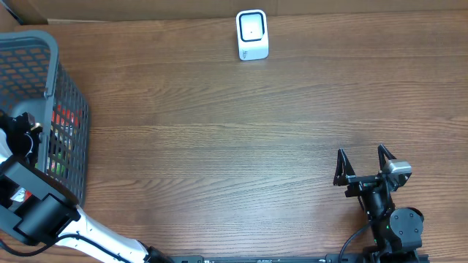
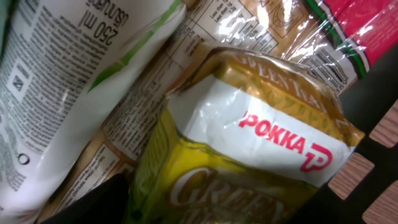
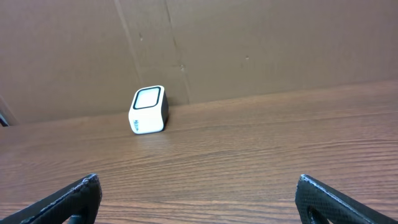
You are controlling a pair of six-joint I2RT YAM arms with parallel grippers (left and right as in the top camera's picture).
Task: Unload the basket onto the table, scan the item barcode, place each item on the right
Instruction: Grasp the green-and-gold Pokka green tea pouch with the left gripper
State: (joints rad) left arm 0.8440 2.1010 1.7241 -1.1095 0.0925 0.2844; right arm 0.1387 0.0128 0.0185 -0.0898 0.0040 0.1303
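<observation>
The item between my left fingers is a yellow Pokka green tea carton [image 2: 249, 143], lying among other packs inside the grey mesh basket [image 1: 73, 109] at the table's left edge. My left gripper [image 2: 217, 211] reaches down into that basket. Its dark fingers [image 2: 93, 208] sit close against both sides of the carton, and I cannot tell whether they press on it. The white barcode scanner [image 1: 252, 34] stands at the far middle of the table and also shows as the scanner [image 3: 148, 110] in the right wrist view. My right gripper [image 1: 363, 162] rests open and empty near the front right.
Around the carton lie a white 250 ml pouch [image 2: 56, 74], a clear wrapper with printed text [image 2: 161, 81] and a red-edged packet [image 2: 354, 25]. A brown cardboard wall [image 3: 249, 43] stands behind the scanner. Wooden tabletop [image 1: 234, 146] lies between basket and right arm.
</observation>
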